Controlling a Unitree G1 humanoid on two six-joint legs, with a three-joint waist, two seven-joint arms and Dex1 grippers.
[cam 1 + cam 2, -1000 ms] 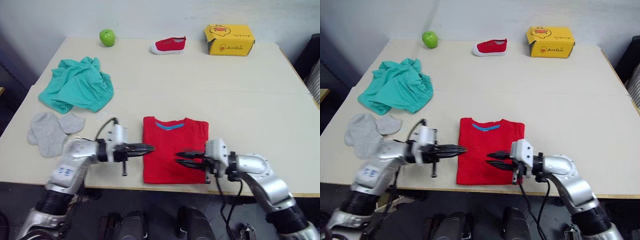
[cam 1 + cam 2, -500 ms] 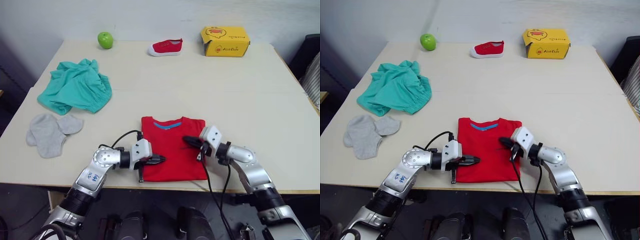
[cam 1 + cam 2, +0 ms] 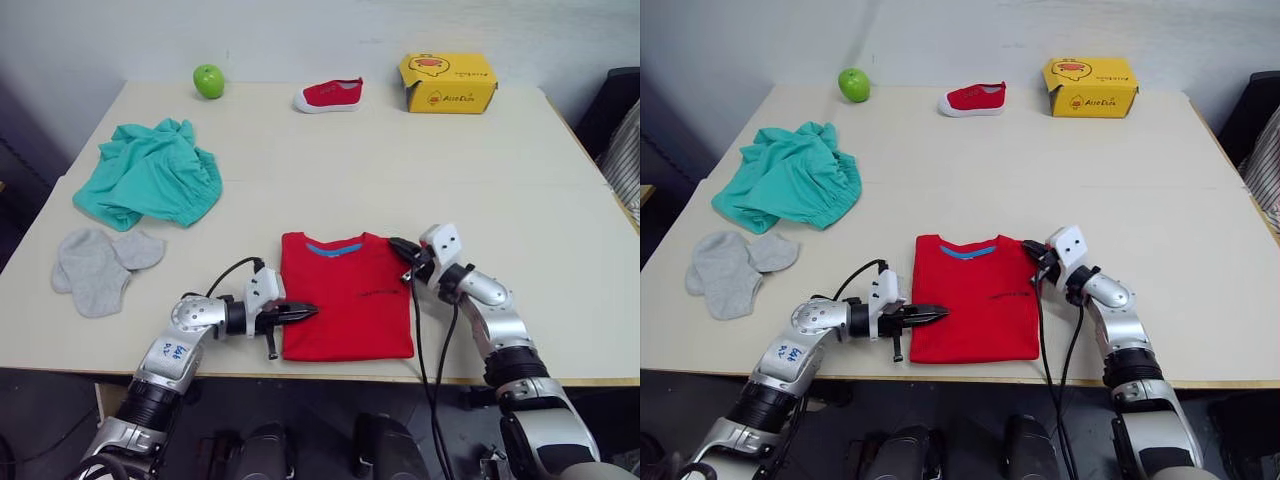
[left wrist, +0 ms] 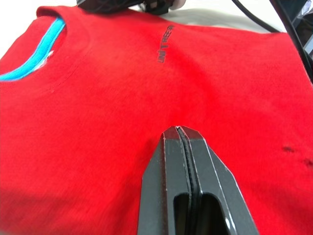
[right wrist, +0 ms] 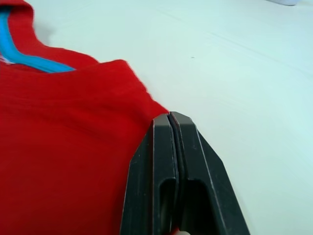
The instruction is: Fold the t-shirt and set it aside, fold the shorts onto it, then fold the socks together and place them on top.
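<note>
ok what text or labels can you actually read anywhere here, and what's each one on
"UNITREE", small dark print on the chest of the red t-shirt, readable in the left wrist view.
Dark lettering under a cartoon picture on the front of the yellow box at the far side of the table: too blurred to read.
Blue marking on a white sticker on the left arm: too small to read.
No text visible on the shorts, socks, shoe or apple.

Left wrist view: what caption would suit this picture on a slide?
Shut left gripper resting over the bright red cotton t-shirt with its blue neckband.
</note>
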